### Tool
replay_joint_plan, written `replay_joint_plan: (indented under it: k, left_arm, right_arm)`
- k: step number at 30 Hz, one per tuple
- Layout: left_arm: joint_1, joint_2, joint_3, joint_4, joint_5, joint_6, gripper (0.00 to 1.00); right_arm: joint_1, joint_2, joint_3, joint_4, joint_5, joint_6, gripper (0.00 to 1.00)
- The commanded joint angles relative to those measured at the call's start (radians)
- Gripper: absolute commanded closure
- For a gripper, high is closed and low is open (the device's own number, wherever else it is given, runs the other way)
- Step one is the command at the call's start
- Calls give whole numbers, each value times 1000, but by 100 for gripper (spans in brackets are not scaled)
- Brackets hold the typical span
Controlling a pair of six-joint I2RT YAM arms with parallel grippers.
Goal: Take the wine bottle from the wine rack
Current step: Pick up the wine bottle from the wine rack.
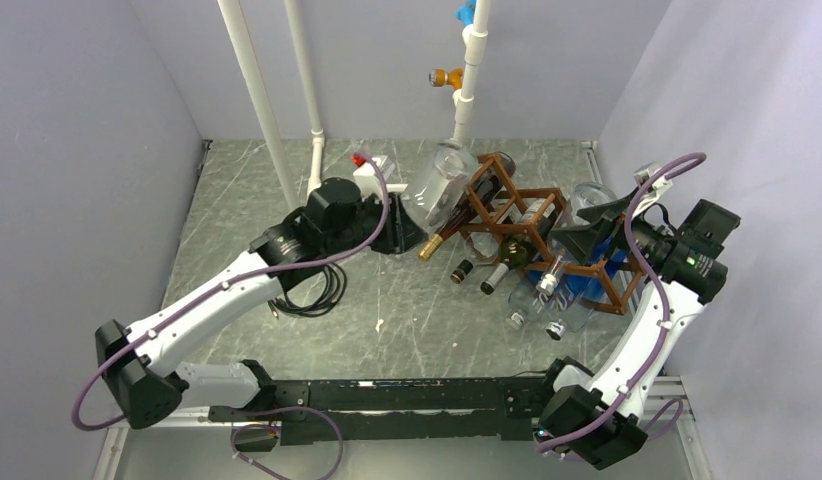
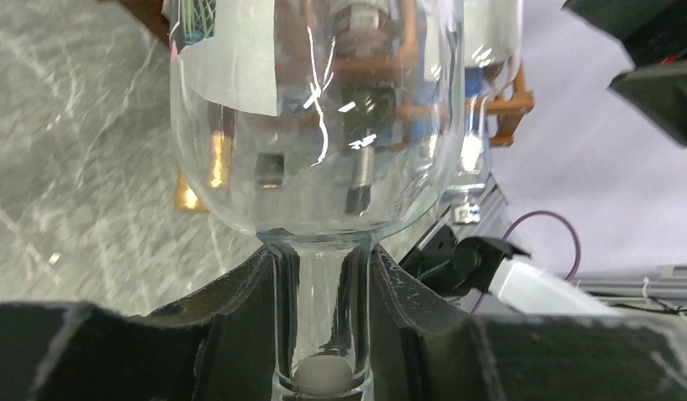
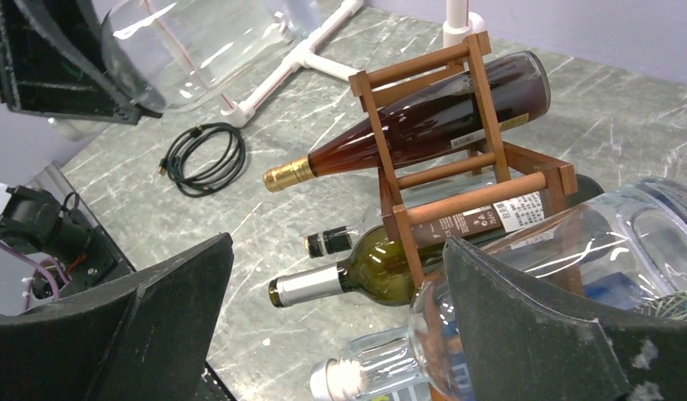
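Left claw (image 2: 323,288) is pressed together on the thin neck of the clear wine bottle (image 2: 315,125), and the wide body reaches far out in front of its fingers. This bottle is outside the wine rack (image 3: 482,198), beside its left end and near the amber bottle (image 3: 432,117) in the top cell. Whether it rests on the tabletop (image 3: 624,109), I cannot tell. The main danger, I think, is the grip: smooth glass with a heavy body can turn or slide between the pads, and then the bottle falls. A careless swing can also hit the rack, which looks tilted, and shake out the other bottles. Right claw (image 3: 338,276) is spread wide close to the rack and holds nothing, so a small move can push it.
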Motion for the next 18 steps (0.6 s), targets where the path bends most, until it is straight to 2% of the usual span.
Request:
replay_joint_plan:
  k: [1,9,18]
  left_arm:
    - [6,-150,35,135,-18,83,100]
    - [8,-228,7,-26,-30,122,100]
    - [8,-287,-46,-68,-43,102,100]
  right_arm:
    - [-5,18,20,59,15,1,0]
    - [-4,45,28,73,14,-16,0]
    - [3,65,27,60,3,-48,0]
